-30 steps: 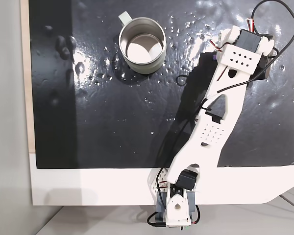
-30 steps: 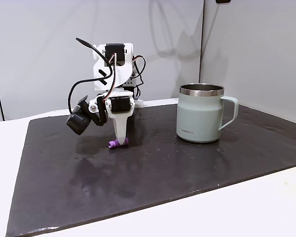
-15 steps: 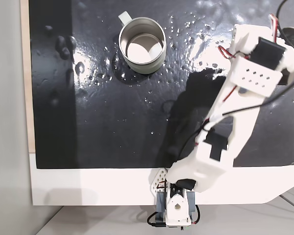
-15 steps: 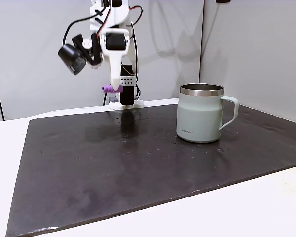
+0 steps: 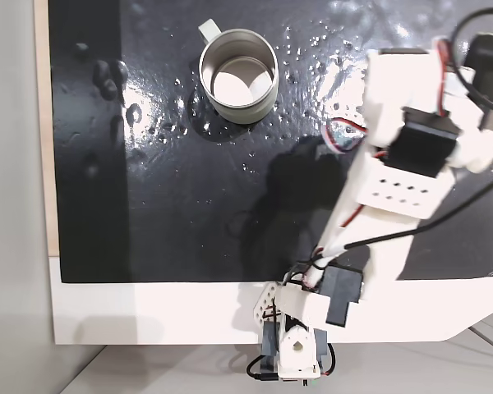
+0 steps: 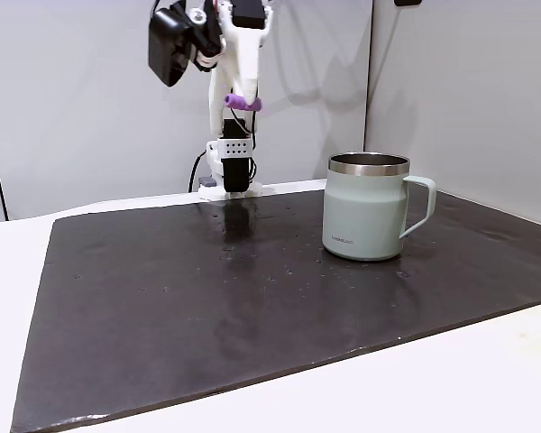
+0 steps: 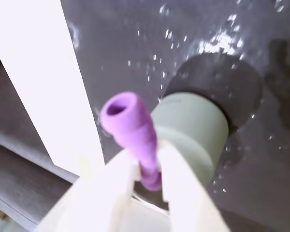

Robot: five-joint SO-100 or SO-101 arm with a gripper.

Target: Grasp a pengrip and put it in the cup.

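Fixed views showed a white desk (image 5: 148, 316) carrying a large black mat (image 6: 252, 307), glossy and speckled with water droplets (image 5: 312, 45) when seen from above. In the fixed view from above, the white arm (image 5: 394, 180) reached from its base at the bottom edge of the desk up over the right part of the mat, with red and black cables running along it and its dark shadow on the mat to its left. In the fixed view from the side, the arm stood raised high at the back of the mat, a black camera housing (image 6: 169, 54) mounted on its left side.

The cup (image 6: 370, 206), a pale grey-green mug with a metal rim and a small side handle, stood upright on the mat, to the right of the arm in the side view and well apart from it; from above (image 5: 238, 75) it sat near the top of the mat, its pale inside bottom open to sight.

In the side view the hand (image 6: 242, 97) pointed downward, high above the mat. In the wrist view the hand (image 7: 148, 166) was closed narrow on the pengrip (image 7: 133, 133), its two white fingers (image 7: 183, 179) pinching the lower end of the light-purple tube, whose open end rose toward the camera. The cup (image 7: 195, 133) lay behind it in that view, blurred. In the side view the pengrip (image 6: 240, 102) stuck out sideways at the fingertips, held in the air, above and to the left of the cup.
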